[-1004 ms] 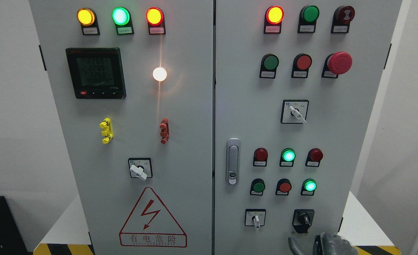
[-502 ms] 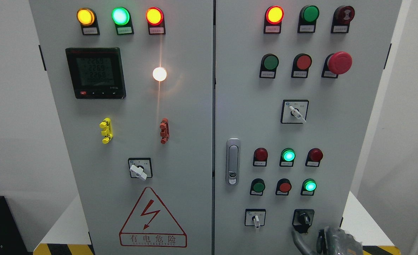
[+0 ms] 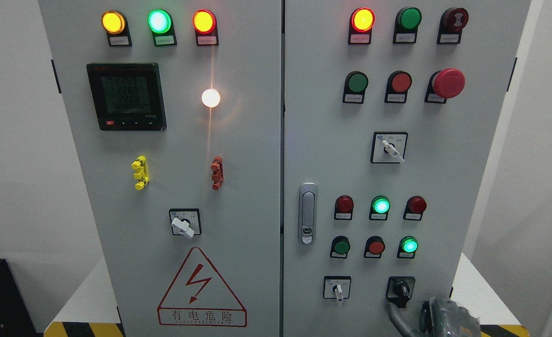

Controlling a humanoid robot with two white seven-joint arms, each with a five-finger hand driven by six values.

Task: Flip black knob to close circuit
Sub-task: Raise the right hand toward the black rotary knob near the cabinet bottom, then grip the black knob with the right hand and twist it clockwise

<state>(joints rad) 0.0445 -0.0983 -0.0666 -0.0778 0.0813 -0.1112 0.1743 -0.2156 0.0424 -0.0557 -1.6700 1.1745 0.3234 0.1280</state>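
The black knob (image 3: 401, 287) sits on its black plate at the lower right of the grey cabinet's right door (image 3: 332, 154), its pointer turned slightly left of upright. My right hand (image 3: 408, 314) comes in at the bottom edge just below it, dark grey and open, holding nothing. One finger (image 3: 394, 316) reaches up to the lower left corner of the knob's plate; whether it touches I cannot tell. A second finger (image 3: 423, 317) stands apart to its right. The rest of the hand is cut off by the picture's bottom edge. My left arm does not show.
A white selector switch (image 3: 337, 288) sits left of the knob. Above are red and green lamps and buttons (image 3: 381, 205), another selector (image 3: 389, 148), and a red emergency button (image 3: 448, 83). A silver door handle (image 3: 308, 213) is near the middle seam. The left door carries a meter (image 3: 126, 96).
My right hand has shifted to the right and its leading finger has risen from below the knob's plate up to its lower left corner. The knob looks unturned.
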